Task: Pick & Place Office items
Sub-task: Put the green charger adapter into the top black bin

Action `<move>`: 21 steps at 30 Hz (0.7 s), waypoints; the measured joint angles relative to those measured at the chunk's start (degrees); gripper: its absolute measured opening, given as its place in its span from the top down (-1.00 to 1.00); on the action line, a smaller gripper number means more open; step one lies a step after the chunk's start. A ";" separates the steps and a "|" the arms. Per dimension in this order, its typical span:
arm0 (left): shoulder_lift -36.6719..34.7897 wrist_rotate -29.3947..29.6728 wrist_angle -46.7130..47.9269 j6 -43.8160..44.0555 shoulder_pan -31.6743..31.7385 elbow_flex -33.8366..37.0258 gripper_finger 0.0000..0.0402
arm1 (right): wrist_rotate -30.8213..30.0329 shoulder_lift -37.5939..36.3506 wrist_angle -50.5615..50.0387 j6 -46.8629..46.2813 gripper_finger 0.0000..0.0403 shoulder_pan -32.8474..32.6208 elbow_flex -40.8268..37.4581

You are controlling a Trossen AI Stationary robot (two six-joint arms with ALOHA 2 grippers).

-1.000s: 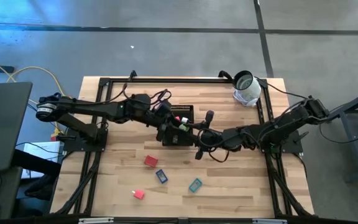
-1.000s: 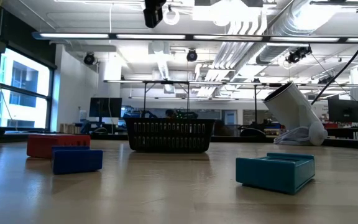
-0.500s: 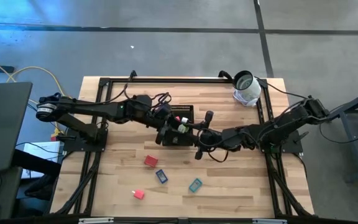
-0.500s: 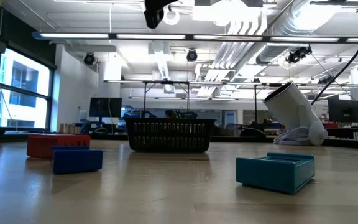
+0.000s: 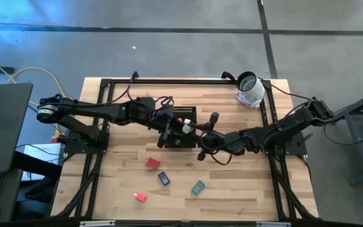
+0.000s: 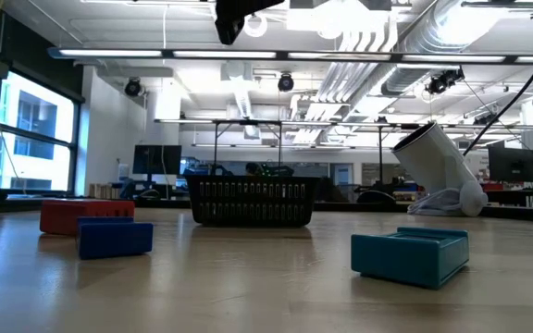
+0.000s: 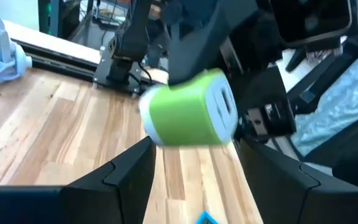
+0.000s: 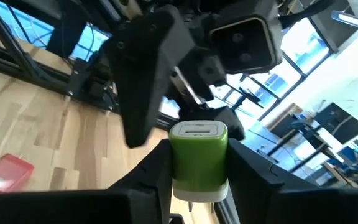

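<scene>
High over the black mesh tray [image 5: 183,114] my two grippers meet. My right gripper [image 8: 197,171] is shut on a green-and-white block [image 8: 197,155]. My left gripper [image 7: 191,165] faces it, open, a finger on either side of the block [image 7: 188,109] with a gap to each. Four more office items lie flat on the near half of the table: a red block [image 5: 152,163], a blue one [image 5: 164,178], a teal one [image 5: 198,187] and a red-and-white one [image 5: 140,197]. My right gripper pinches the green-and-white block by its two opposite green sides [image 8: 178,163] between its two fingers. The fingers reach level from the table's right side. The block is lifted clear, high above the tray, its white base [image 8: 197,190] turned back toward the wrist.
A white-and-grey roll [image 5: 249,89] leans at the far right corner. A black frame [image 5: 169,80] runs around the table's edges. In the low view the tray [image 6: 253,202] stands behind the red [image 6: 86,215], blue [image 6: 114,238] and teal [image 6: 410,254] blocks.
My left gripper has rolled a little about its own pointing line while staying in place over the tray. The right gripper and the green-and-white block have kept still.
</scene>
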State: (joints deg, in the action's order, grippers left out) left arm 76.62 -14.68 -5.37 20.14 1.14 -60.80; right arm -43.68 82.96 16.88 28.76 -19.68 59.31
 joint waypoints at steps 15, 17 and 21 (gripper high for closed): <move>0.00 -0.02 17.93 -9.05 -0.52 0.00 -0.13 | -8.83 -0.57 -8.50 -0.52 0.45 -1.65 0.00; 0.00 -0.03 19.96 -10.68 -1.80 0.00 -0.13 | -8.19 -0.58 -10.87 -2.51 0.45 -0.79 0.00; 0.00 0.65 20.59 -13.70 -5.45 0.00 -0.13 | -2.45 -0.79 -13.41 -6.22 0.45 2.94 0.00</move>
State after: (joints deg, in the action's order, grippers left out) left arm 76.62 -14.03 15.22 6.44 -4.32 -60.80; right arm -46.13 82.17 3.47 22.54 -16.73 59.31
